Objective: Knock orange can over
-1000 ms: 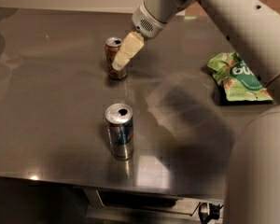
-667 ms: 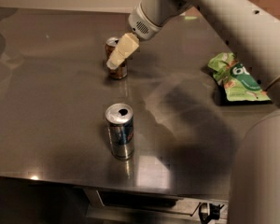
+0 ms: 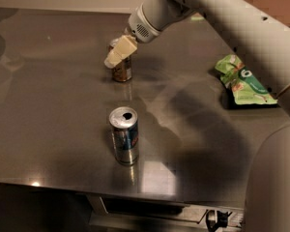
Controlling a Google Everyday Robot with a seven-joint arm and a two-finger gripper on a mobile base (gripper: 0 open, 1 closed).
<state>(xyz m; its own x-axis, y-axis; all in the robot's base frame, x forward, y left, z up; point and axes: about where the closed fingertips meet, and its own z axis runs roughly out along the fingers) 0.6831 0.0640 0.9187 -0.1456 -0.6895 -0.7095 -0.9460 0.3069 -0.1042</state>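
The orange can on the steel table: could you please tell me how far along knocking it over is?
Done: the tool is at the top of the small orange-brown drink can. In hand: closing the gripper. Left: the can stands upright, not toppled yet.

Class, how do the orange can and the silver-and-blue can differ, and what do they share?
The orange can is brown-orange; the blue can is silver and blue. The orange can stands farther back, the blue can nearer the front edge. The gripper partly hides the orange can's top; the blue can's top shows fully. Both stand upright.
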